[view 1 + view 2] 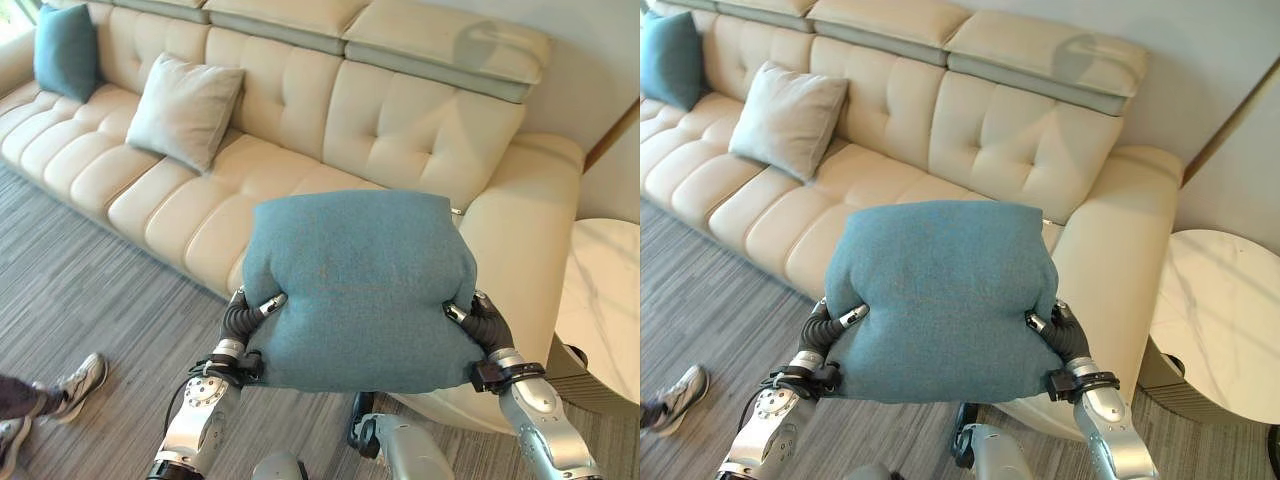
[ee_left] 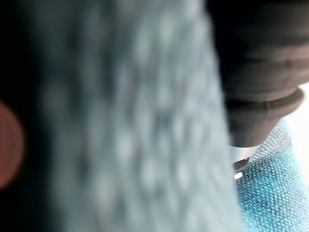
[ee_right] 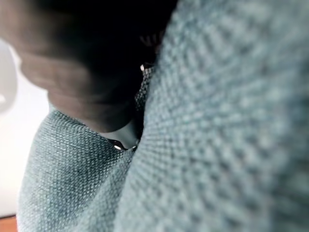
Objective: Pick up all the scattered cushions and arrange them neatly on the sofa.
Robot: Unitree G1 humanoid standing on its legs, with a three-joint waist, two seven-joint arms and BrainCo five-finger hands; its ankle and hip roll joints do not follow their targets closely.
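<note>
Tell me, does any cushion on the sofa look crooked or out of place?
The grey cushion leans tilted against the sofa backrest. The small teal cushion stands upright at the far end. Nothing looks damaged.

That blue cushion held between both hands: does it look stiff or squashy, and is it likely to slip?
The blue cushion probably is soft: it dents where the left hand and right hand squeeze its sides. It looks light, being held up by side pressure alone. Its woven cover likely grips, so slipping seems unlikely.

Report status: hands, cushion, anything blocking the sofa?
Left hand and right hand pinch the blue cushion from both sides, held up before the cream sofa. Seat ahead bare; grey cushion farther left.
</note>
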